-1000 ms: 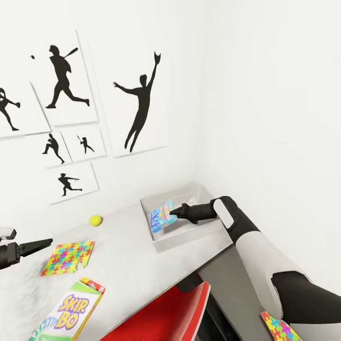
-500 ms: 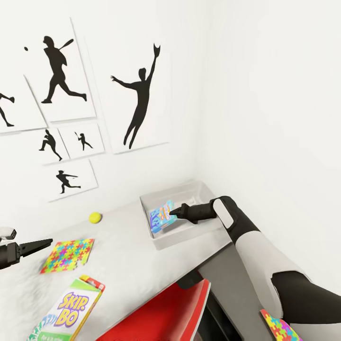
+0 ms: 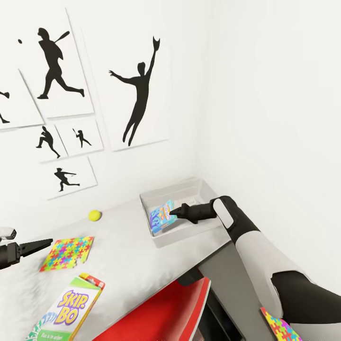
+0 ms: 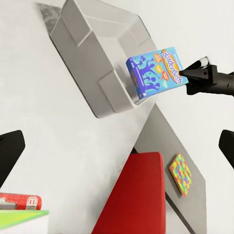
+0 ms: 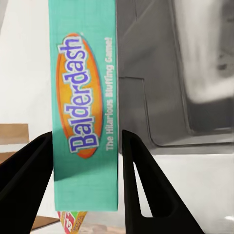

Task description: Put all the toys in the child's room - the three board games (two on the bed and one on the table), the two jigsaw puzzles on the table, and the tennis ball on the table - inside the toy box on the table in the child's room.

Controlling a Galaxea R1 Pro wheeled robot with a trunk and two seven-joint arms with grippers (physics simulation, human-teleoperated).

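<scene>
My right gripper point(image 3: 173, 211) is shut on the blue Balderdash board game point(image 3: 161, 216), holding it on edge over the toy box point(image 3: 163, 240), a pale grey tray at the table's far right corner. In the right wrist view the game's teal side point(image 5: 85, 112) sits between both fingers point(image 5: 141, 185), with the toy box point(image 5: 195, 73) behind. The tennis ball point(image 3: 94, 215) lies near the wall. One jigsaw puzzle point(image 3: 67, 253) and the Skip-Bo board game point(image 3: 71, 309) lie on the table point(image 3: 128, 258). My left gripper point(image 3: 43, 245) hovers open beside the puzzle.
A red chair point(image 3: 158, 310) stands under the table's front edge. A second jigsaw puzzle point(image 3: 280, 327) lies on a lower dark grey surface point(image 4: 168, 141) at the right. White walls close the corner behind the toy box; baseball silhouette posters point(image 3: 137, 90) hang above.
The head camera has shifted slightly, so the posters and table sit a little higher and further left. Both arms and the held game have not visibly moved.
</scene>
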